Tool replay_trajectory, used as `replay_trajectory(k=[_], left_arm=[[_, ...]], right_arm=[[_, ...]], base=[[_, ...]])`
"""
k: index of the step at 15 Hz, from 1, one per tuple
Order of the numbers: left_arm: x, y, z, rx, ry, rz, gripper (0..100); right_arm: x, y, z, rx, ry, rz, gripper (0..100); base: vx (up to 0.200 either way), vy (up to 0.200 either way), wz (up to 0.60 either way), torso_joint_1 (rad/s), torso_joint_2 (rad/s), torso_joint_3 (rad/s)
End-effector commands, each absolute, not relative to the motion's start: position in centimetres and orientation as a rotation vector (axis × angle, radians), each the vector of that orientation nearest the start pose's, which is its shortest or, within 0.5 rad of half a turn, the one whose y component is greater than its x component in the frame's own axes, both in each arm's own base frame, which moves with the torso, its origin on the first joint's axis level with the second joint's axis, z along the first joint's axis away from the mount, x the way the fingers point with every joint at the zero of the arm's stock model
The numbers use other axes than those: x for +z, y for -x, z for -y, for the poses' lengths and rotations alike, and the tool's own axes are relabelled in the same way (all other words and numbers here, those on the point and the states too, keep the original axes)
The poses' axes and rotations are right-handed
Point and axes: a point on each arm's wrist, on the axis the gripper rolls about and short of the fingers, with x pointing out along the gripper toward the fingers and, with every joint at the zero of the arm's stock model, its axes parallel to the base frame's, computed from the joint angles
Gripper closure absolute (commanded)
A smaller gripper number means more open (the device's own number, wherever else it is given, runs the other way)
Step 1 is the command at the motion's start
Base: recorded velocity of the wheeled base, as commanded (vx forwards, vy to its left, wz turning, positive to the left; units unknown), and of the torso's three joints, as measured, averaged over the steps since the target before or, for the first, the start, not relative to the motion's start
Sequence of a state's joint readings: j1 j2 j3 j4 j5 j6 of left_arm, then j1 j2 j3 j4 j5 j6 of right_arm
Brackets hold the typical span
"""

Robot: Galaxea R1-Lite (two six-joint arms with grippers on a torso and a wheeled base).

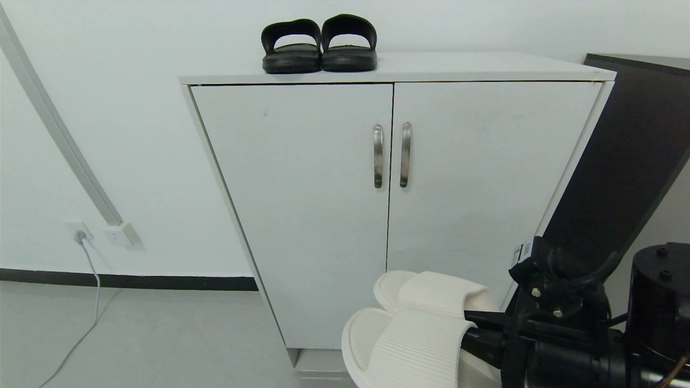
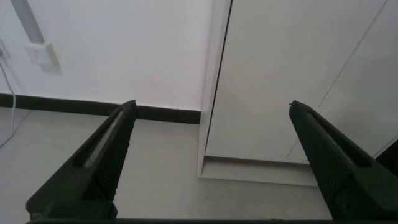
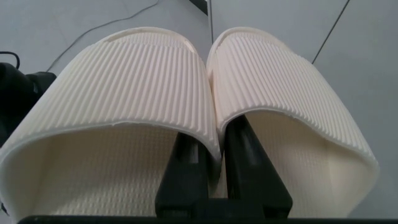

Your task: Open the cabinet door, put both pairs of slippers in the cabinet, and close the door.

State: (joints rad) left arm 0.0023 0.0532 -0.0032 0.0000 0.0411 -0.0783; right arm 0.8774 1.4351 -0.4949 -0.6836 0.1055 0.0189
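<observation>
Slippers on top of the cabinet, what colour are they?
The top slippers are black, best seen in the head view.

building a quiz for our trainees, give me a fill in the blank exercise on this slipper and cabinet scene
1. The black slippers sit on ____ of the cabinet.
2. The right gripper carries the white slippers, ____ in number.
3. Both cabinet doors are ____.
4. The left gripper is ____ and holds nothing.

Missing words: top; two; closed; open
</observation>
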Motion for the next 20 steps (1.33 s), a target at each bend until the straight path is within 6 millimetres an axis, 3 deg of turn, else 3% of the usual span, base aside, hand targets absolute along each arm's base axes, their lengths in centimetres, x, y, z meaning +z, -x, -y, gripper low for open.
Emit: replay_trajectory(k=[1,4,9,14,16,20], left_arm=[[8.0,1.5,-0.1,0.049,0.063,-0.092,0],[15.4,2.0,0.0,-0.018,0.167,0.045,0],[16.7,-2.3,0.7,-0.295,0.155,-0.176,0],[20.2,-7.6,1.5,-0.523,0.196,-0.186,0],[21.4,-9.7,2.8,-0.652,0.221,-0.231,0],[24.0,-11.1,5.4,-0.845,0.231,-0.232,0]], right_arm=[[17.5,-14.0,-17.2,0.974,0.083,-0.253,100],[17.5,-13.9,-17.1,0.975,0.083,-0.255,100],[17.3,-14.0,-17.1,0.973,0.086,-0.264,100],[17.2,-14.0,-17.2,0.973,0.088,-0.266,100],[17.2,-14.1,-17.3,0.968,0.090,-0.269,100],[16.9,-14.2,-17.4,0.966,0.096,-0.280,100]], base=[[0.000,0.000,0.00,0.002,0.07,0.041],[0.000,0.000,0.00,0.000,0.00,0.000],[0.000,0.000,0.00,0.000,0.00,0.000],[0.000,0.000,0.00,0.000,0.00,0.000],[0.000,0.000,0.00,0.000,0.00,0.000],[0.000,0.000,0.00,0.000,0.00,0.000]])
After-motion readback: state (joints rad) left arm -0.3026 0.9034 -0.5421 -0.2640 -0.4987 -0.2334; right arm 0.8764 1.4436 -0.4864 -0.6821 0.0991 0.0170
